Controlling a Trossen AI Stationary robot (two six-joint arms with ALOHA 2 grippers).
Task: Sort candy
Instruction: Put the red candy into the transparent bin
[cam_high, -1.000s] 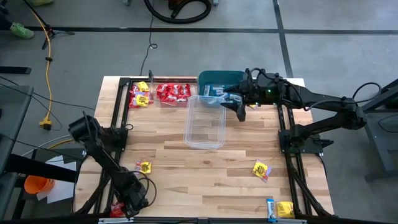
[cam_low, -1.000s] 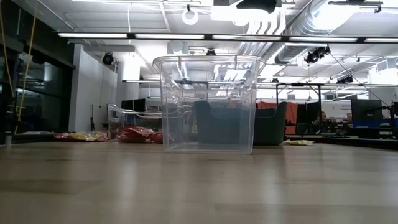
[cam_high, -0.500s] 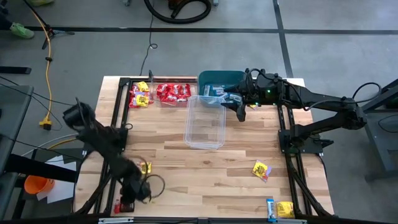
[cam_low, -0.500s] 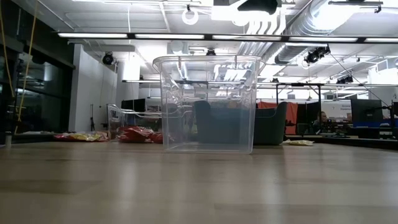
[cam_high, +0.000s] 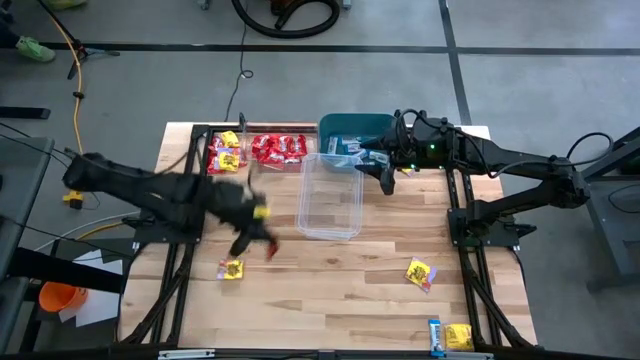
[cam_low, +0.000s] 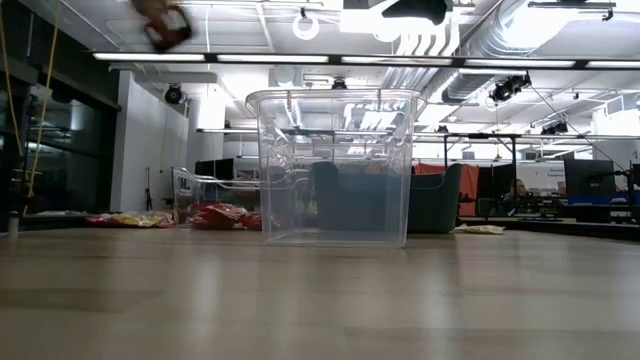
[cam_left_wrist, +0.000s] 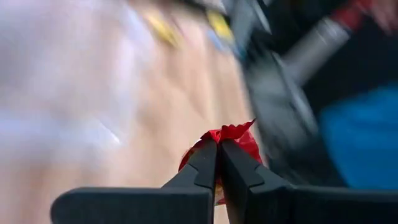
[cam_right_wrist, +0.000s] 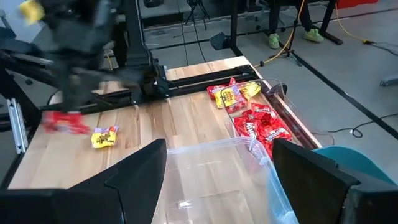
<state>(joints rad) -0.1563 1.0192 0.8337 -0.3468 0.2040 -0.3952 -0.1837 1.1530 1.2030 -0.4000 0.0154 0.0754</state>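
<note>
Left gripper (cam_left_wrist: 217, 146) clamped on a red candy packet (cam_left_wrist: 239, 144), carried above the table beside the clear tub (cam_high: 330, 195); right gripper (cam_high: 385, 168), fingers spread, waits by the teal bin (cam_high: 352, 125); the packet looks light, crinkly, slippery, best pinched at its crimped edge.

Glossy red candy wrapper (cam_left_wrist: 231, 138), clear smooth plastic tub (cam_high: 330, 196), matt pale wood table (cam_high: 330, 290).
</note>
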